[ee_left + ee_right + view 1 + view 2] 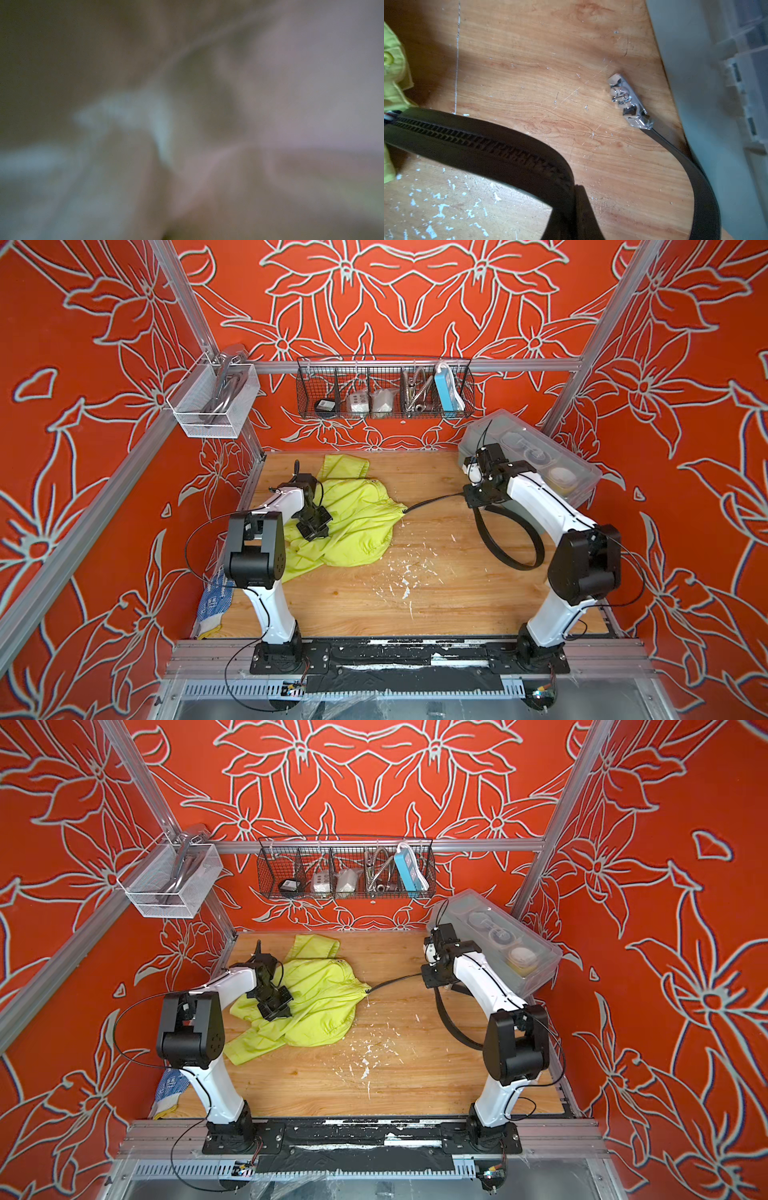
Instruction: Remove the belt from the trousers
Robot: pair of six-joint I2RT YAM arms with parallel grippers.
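Looking down through both top views, I see the trousers [353, 526] bunched on the far left of the wooden table [436, 605]. The left gripper [313, 531] is pressed down on them with its jaws together. Whether any cloth is pinched between them I cannot tell, and the left wrist view is only blur.

The belt [436, 501] comes out of the puckered right-hand tip of the trousers and runs taut across to the right gripper [472, 501], whose jaws are clamped on the strap. Past the grip the strap sags in a wide loop toward the near right and curls back under the arm.

In the right wrist view the silver buckle [630, 101] lies on the wood just beside the clear plastic box [716, 104], well apart from the trousers.
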